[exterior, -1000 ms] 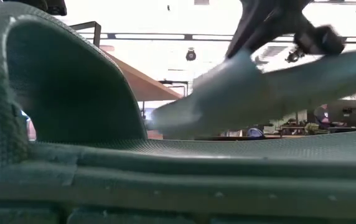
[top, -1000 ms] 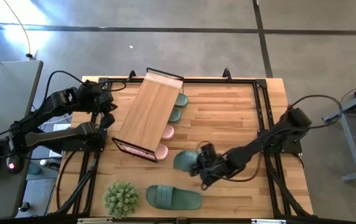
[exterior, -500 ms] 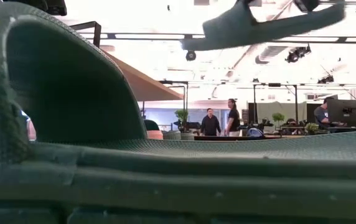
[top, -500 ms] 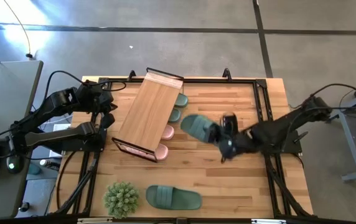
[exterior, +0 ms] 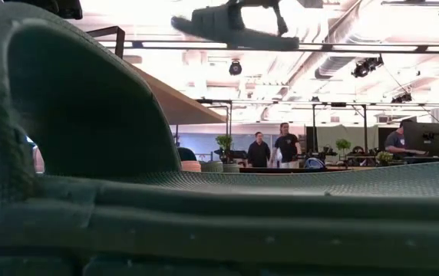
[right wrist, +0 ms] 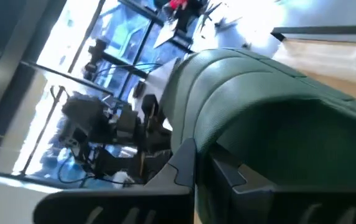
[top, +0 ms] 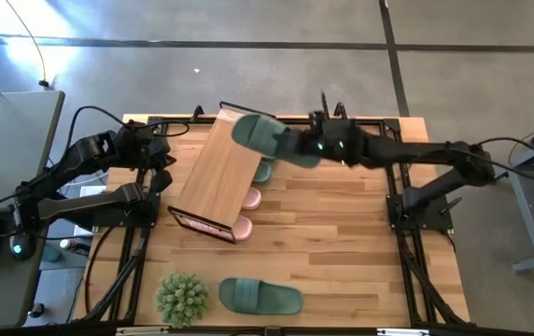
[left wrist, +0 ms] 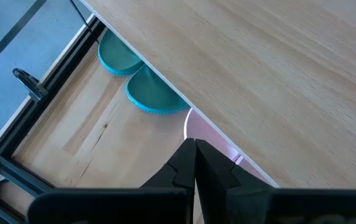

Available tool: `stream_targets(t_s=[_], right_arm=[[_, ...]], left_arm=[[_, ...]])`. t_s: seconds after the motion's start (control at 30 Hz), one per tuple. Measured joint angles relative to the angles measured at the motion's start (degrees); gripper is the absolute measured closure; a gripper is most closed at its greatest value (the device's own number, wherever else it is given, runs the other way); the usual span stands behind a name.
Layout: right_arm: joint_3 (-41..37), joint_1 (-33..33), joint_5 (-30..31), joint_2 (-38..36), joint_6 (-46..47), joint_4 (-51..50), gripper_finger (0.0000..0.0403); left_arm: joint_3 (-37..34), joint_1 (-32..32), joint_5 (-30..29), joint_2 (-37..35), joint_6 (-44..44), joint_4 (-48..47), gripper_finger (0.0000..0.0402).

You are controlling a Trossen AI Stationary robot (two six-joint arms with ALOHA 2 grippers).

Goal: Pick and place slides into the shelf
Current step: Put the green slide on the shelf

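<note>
My right gripper (top: 317,146) is shut on a sage-green slide (top: 265,138), carried in the air over the far right end of the shelf (top: 218,175). In the low view this slide (exterior: 233,26) shows high up, about level. Under the shelf's bamboo board lie two other green slides (top: 263,172) and two pink slides (top: 251,198), their ends sticking out on the right. One more green slide (top: 259,296) lies flat near the table's near edge and fills the low view (exterior: 89,153). My left gripper (top: 160,175) waits shut at the shelf's left side, touching nothing. My right gripper holds the green slide by its strap, pinched between the two fingers (right wrist: 184,158). It reaches level from the table's right, along the slide's length. The slide is lifted clear and about level, its strap (right wrist: 240,81) arching ahead of the fingers.
A spiky green plant ball (top: 181,297) sits near the near edge, left of the lying slide. A black metal frame (top: 393,126) runs around the tabletop. Bare wood lies right of the shelf (top: 342,215). People stand far off in the room (exterior: 273,149).
My right gripper has carried the green slide from low over the table's near middle, up and toward the far edge and the left, to above the shelf's far end. The slide has turned about on the way and stays in the hold.
</note>
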Motion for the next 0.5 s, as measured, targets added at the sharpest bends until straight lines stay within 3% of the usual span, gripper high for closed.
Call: stream_targets(t_s=[0.2, 0.4, 0.5], right_arm=[[0.93, -8.02, -15.83, 6.66, 3.65, 6.75, 0.0403], [11.53, -10.06, -22.18, 17.42, 3.6, 6.53, 0.0403], [18.74, -10.07, -22.48, 22.6, 3.71, 3.14, 0.0403]], left_arm=[[0.0, 0.0, 0.0, 0.0, 0.0, -0.02, 0.0401], [0.0, 0.0, 0.0, -0.01, -0.02, 0.0, 0.0401], [0.0, 0.0, 0.0, 0.0, -0.01, 0.0, 0.0401]])
